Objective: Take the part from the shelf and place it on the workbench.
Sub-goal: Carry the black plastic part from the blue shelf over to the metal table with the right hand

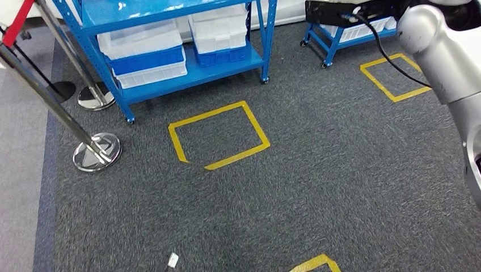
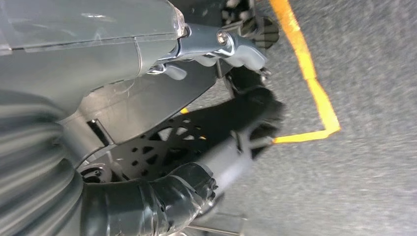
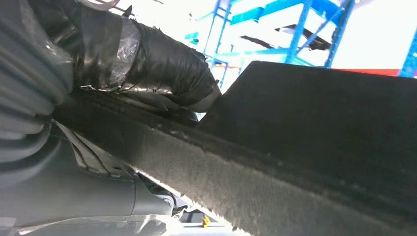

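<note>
Right hand (image 3: 64,182) is grasping the part (image 3: 319,128): a flat black panel with a rough, fuzzy edge. My taped thumb (image 3: 147,64) presses on one face and the grey palm sits against the other face, so the panel is clamped between them near one end.

Head view: the part (image 1: 334,11) is up in the air at the top right, off the floor and at the end of my silver right arm (image 1: 437,51). Its long axis runs roughly sideways across my front. The free end points toward my left and the held end is at the arm. It lies about level, flat face up, and hangs over the small blue cart (image 1: 340,34) with a white bin on it. A black cable (image 1: 391,56) loops down from near the held end in front of the arm.

Left hand (image 2: 162,98) is low over the dark carpet (image 1: 317,187), with the dark structure beyond the fingers blurred. I see nothing in it, but I can't tell whether it is clenched or released. A corner of yellow floor tape (image 2: 319,108) lies just past the fingertips.

Other things:
- The blue shelf (image 1: 198,68) is ahead and to the left, with white and blue bins (image 1: 147,51) on its lower level.
- A yellow tape square (image 1: 218,136) is on the carpet in front of the shelf, and another yellow square (image 1: 397,76) is by the cart.
- Two chrome stanchion bases (image 1: 96,152) stand at far left.
</note>
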`<state>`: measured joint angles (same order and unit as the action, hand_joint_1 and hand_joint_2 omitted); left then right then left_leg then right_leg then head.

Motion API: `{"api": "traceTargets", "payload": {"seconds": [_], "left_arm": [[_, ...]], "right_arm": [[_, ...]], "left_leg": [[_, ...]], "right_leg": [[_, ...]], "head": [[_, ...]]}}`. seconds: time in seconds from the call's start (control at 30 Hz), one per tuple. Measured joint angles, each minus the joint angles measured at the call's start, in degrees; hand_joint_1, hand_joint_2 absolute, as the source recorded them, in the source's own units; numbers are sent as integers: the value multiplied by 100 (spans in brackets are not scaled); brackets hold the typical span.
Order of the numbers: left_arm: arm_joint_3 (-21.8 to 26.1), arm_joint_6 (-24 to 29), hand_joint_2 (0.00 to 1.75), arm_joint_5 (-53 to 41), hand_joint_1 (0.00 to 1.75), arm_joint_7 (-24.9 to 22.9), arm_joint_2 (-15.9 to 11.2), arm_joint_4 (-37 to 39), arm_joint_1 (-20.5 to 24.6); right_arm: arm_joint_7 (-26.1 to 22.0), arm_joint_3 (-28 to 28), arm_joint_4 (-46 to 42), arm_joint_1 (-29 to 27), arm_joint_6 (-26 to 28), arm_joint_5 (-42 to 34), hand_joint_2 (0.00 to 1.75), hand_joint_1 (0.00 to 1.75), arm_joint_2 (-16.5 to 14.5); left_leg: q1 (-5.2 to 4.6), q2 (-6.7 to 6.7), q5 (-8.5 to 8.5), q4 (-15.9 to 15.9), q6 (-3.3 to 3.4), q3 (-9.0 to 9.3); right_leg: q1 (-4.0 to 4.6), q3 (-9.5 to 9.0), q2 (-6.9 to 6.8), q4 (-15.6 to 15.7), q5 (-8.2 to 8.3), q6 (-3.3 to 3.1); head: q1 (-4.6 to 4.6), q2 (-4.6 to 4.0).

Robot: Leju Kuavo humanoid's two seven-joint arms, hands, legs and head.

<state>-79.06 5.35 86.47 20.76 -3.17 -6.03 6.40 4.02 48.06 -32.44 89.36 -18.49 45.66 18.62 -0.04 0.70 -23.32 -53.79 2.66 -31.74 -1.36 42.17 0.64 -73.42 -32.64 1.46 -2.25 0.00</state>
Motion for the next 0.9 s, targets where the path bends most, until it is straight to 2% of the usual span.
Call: {"api": "traceTargets", "payload": {"seconds": [0.1, 0.17, 0.2, 0.23, 0.3, 0.33, 0.37, 0.4, 0.43, 0.47, 0.53, 0.6, 0.67, 0.73, 0.8, 0.87, 0.9], "left_arm": [[-1, 0, 175, 1, 0, -4, 1, 0, 0], [-2, 2, 175, 9, 0, -13, 5, 0, 4], [-2, 4, 175, 12, 0, -14, 5, 1, 11], [-3, 7, 175, 14, 0, -9, 5, 1, 18], [-5, 10, 175, 13, 0, 12, 2, 2, 26], [-6, 12, 175, 13, 0, 19, 2, 2, 25], [-7, 13, 175, 13, 0, 22, 2, 2, 26], [-7, 13, 175, 13, 0, 26, 2, 2, 28], [-7, 13, 175, 13, 0, 28, 2, 2, 33], [-7, 14, 175, 13, 0, 31, 2, 2, 36], [-13, 19, 175, 14, 0, 32, -2, 2, 36], [-31, 29, 175, 16, 0, 38, -22, 4, 33], [-53, 34, 175, 21, 0, 47, -39, 7, 25], [-71, 35, 175, 27, 0, 52, -42, 8, 20], [-80, 33, 175, 29, 0, 61, -44, 9, 29], [-84, 27, 175, 28, 0, 67, -29, 9, 42], [-85, 25, 175, 29, 0, 68, -18, 9, 46]], "right_arm": [[-5, 2, 1, -4, 2, 6, 175, 175, 0], [-9, 9, 3, 0, 5, 69, 175, 175, 0], [-10, 14, 4, 23, 6, 110, 175, 175, -4], [-6, 19, 4, 64, 5, 162, 175, 175, -17], [5, 23, 3, 161, 4, 229, 175, 175, -51], [13, 23, 2, 193, 4, 256, 175, 175, -68], [16, 25, 2, 207, 4, 269, 175, 175, -76], [18, 29, 3, 212, 4, 275, 175, 175, -83], [14, 36, 3, 212, 4, 278, 175, 175, -85], [10, 43, 3, 214, 5, 277, 175, 175, -86], [-6, 52, 3, 223, 7, 280, 175, 175, -87], [-21, 52, 3, 228, 7, 283, 175, 175, -63], [-15, 52, 3, 203, 6, 263, 175, 175, -41], [0, 51, 2, 182, 8, 241, 175, 175, -32], [10, 49, 2, 198, 12, 244, 175, 175, -12], [17, 48, 2, 218, 11, 255, 175, 175, -4], [19, 48, 3, 222, 10, 263, 175, 175, -3]], "left_leg": [[3, 11, -2, -7, -3, -8], [40, 50, -36, -106, -53, -65], [55, 66, -67, -214, -115, -132], [79, 67, -140, -364, -200, -229], [95, 30, -435, -871, -327, -492], [106, 7, -648, -1253, -352, -663], [106, -3, -836, -1667, -350, -835], [102, -12, -956, -2007, -340, -976], [94, -17, -966, -2159, -318, -1032], [80, -21, -864, -2064, -281, -970], [21, -37, -491, -1329, -173, -586], [-35, -121, -286, -652, -77, -216], [-69, -173, -275, -458, -43, -122], [-74, -90, -197, -330, -27, -105], [-55, 20, -107, -184, 0, -67], [-47, 122, -78, -142, 17, -65], [-46, 173, -79, -147, 17, -70]], "right_leg": [[-5, 17, -3, -37, 6, 9], [-53, -218, -34, 378, 300, 70], [-65, -400, -42, 732, 463, 74], [-73, -576, -53, 1094, 639, 30], [-40, -665, -44, 1373, 718, -131], [-25, -645, -43, 1376, 745, -194], [-6, -632, -36, 1375, 756, -214], [15, -622, -26, 1375, 764, -227], [34, -615, -16, 1374, 770, -236], [49, -612, -3, 1374, 775, -241], [60, -614, 16, 1374, 782, -240], [44, -592, 50, 1377, 804, -205], [4, -556, 91, 1394, 847, -137], [-15, -532, 111, 1419, 870, -68], [-3, -428, 67, 1229, 707, -32], [2, -146, 13, 582, 346, -6], [-1, 1, 9, 246, 217, 15]], "head": [[-1, 0], [-2, 0], [-4, 0], [-7, 0], [-13, 0], [-14, 0], [-14, 0], [-14, 0], [-14, 0], [-13, 0], [-13, 0], [-14, 0], [-15, 0], [-15, 0], [-11, 0], [-8, 0], [-8, 0]]}}
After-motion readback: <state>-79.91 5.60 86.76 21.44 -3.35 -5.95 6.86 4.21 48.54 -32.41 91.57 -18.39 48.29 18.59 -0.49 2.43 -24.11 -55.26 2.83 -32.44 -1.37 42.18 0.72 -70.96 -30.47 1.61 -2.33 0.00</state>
